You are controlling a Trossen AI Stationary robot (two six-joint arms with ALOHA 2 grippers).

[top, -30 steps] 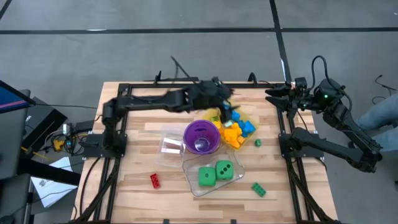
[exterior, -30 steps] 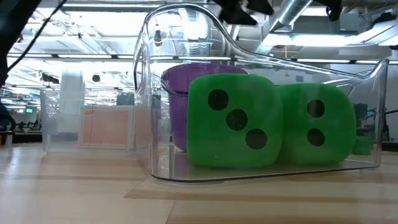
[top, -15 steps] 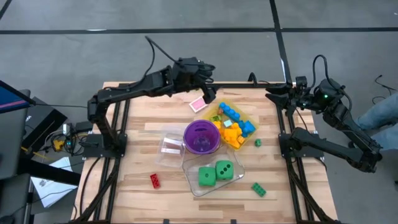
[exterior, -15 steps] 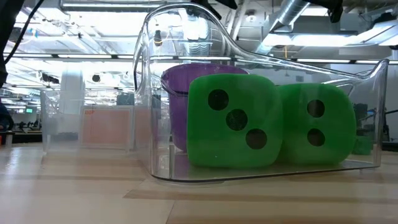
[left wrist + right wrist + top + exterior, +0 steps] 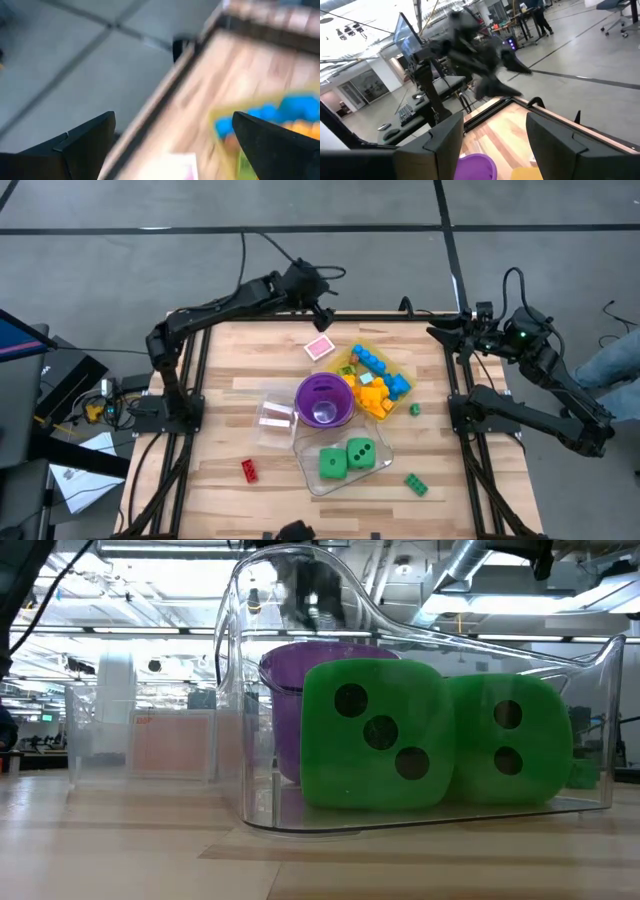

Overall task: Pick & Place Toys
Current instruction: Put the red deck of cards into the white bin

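I count two green dice (image 5: 347,457) in one clear tub (image 5: 305,448), one purple cup (image 5: 324,400), one pink card (image 5: 319,347), one red brick (image 5: 249,470), two loose green bricks (image 5: 415,483), and one yellow tray (image 5: 400,374).

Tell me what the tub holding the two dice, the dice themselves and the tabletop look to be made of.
The tub looks like clear glossy plastic: the purple cup shows through its wall, and its rim catches highlights. The two green dice look matte with softly rounded edges and black dots, possibly foam or soft plastic; the look leaves it open. The tabletop looks like pale wood planks, with visible grain and seams.
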